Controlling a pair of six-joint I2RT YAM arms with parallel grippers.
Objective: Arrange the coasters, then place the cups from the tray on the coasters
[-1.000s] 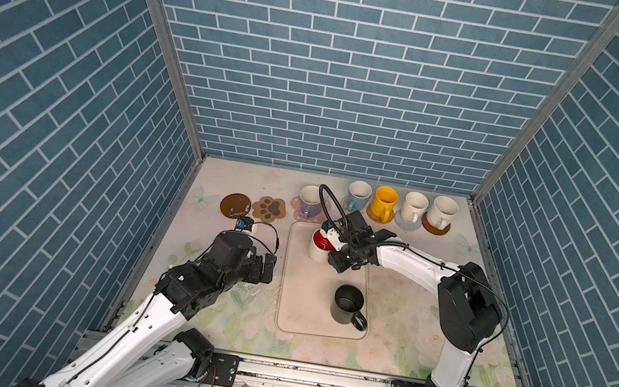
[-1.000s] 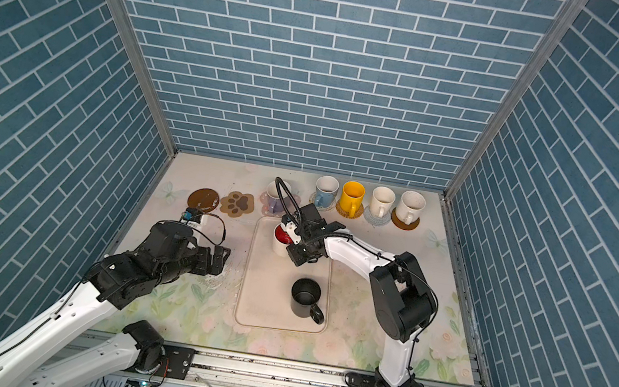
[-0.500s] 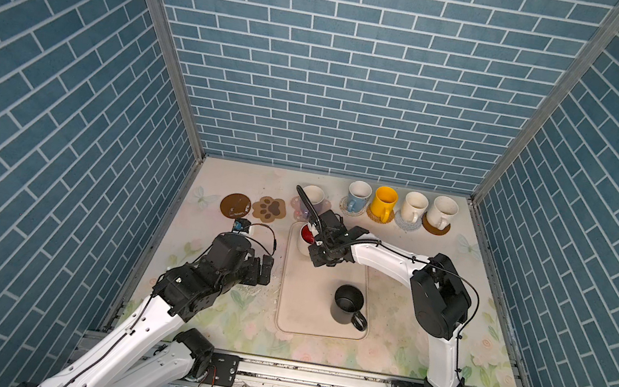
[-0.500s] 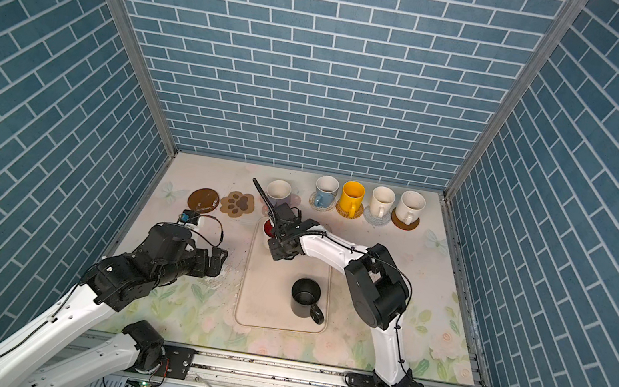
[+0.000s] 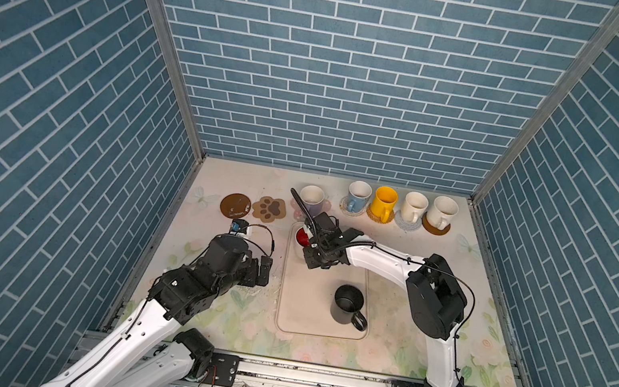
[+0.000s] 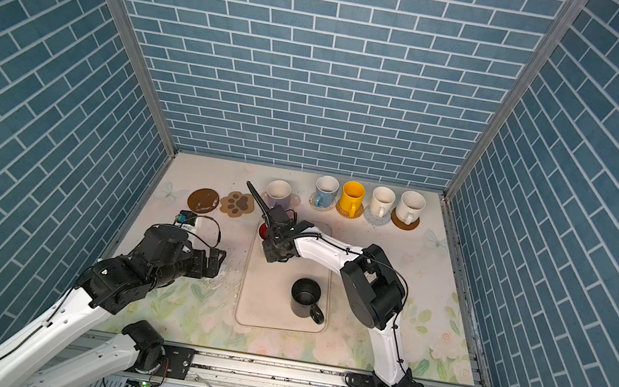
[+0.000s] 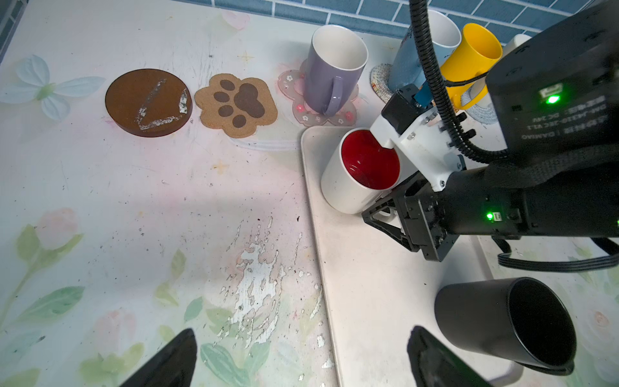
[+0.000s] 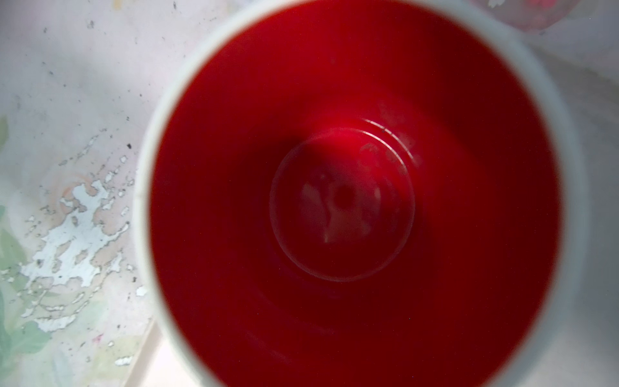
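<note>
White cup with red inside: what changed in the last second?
The right gripper moved the white cup left, into the tray's far left corner; whether it has let go is unclear. The left gripper, the black cup and the paw coaster stayed put.

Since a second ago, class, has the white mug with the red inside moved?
Yes. In a top view the white mug with red inside has shifted left along the cream tray, toward its far left corner.

White cup [image 7: 345, 192] (red inside), black cup [image 7: 482, 318], yellow cup [image 5: 384, 201]; brown paw coaster [image 7: 236, 105]; 2 cream cups [image 5: 414, 208] [image 5: 443, 212]
</note>
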